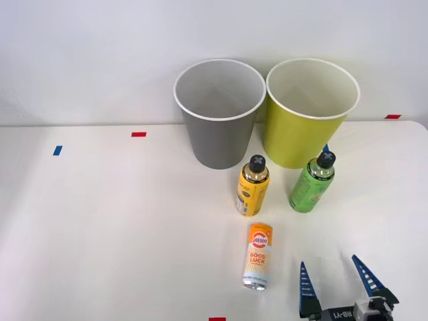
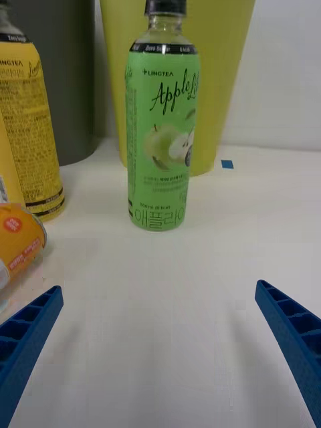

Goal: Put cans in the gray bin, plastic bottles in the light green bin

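right gripper point(image 1: 340, 289) is nearest, fingers spread wide, empty. ahead-left of it lies the can point(image 1: 257, 256), lettered "good luck"; beyond, a yellow bottle point(image 1: 253, 186). straight ahead stands the green bottle point(image 2: 162, 127), reading "lingtea apple", before the light green bin point(image 1: 308, 114). judged: approach stage; next, advance and close on it.

At upper centre of your frame the gray bin point(image 1: 219, 114) and light green bin point(image 1: 309, 112) stand side by side. Below them you have a yellow bottle point(image 1: 253, 186) and green bottle point(image 1: 311, 182) upright. An orange can point(image 1: 257, 256) lies lower centre; your right gripper point(image 1: 338, 277), fingers spread, sits lower right.
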